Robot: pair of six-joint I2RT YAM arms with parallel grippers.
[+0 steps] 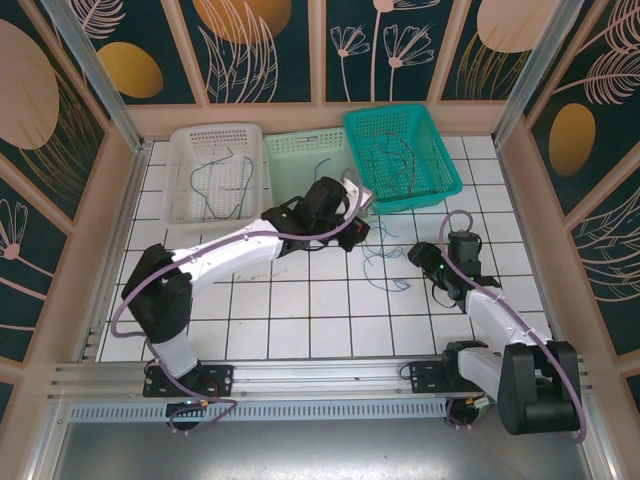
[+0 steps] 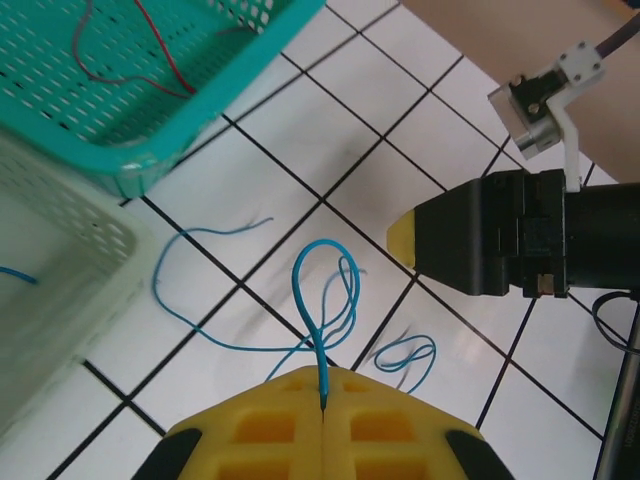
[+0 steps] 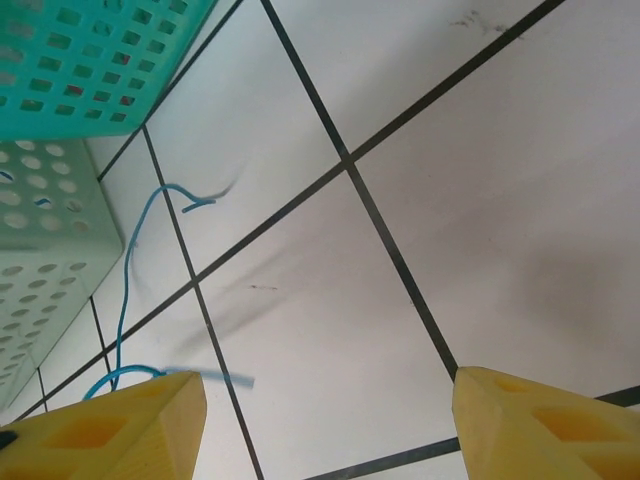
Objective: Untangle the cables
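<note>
On my left wrist feed the left gripper (image 2: 323, 388) is clamped shut, its 2 yellow fingers (image 2: 250, 430) pressed together on the end of a blue cable (image 2: 325, 285). From the pinch that cable rises into a narrow loop above the tiled table (image 2: 330, 120), and a longer blue curve sweeps out to the left of it towards the teal basket (image 2: 130, 110). A smaller blue loop (image 2: 405, 355) lies on the tiles just right of the fingers. Inside the teal basket I can make out a red cable (image 2: 165, 55).

On the right wrist feed the right gripper (image 3: 330, 425) has its jaws wide apart with nothing between them, just bare tile. A blue strand (image 3: 128, 270) runs past its left finger, beside the pale green basket (image 3: 40, 250). In the left wrist feed its yellow tip sits near the held loop without touching it.

From overhead I count 3 baskets along the back: a white basket (image 1: 215, 132) with 1 dark cable (image 1: 205, 185) in it, the pale green one in the middle, and the teal one on the right holding several thin cables (image 1: 395, 160). Loose blue wire lies on the tiles between the 2 grippers
</note>
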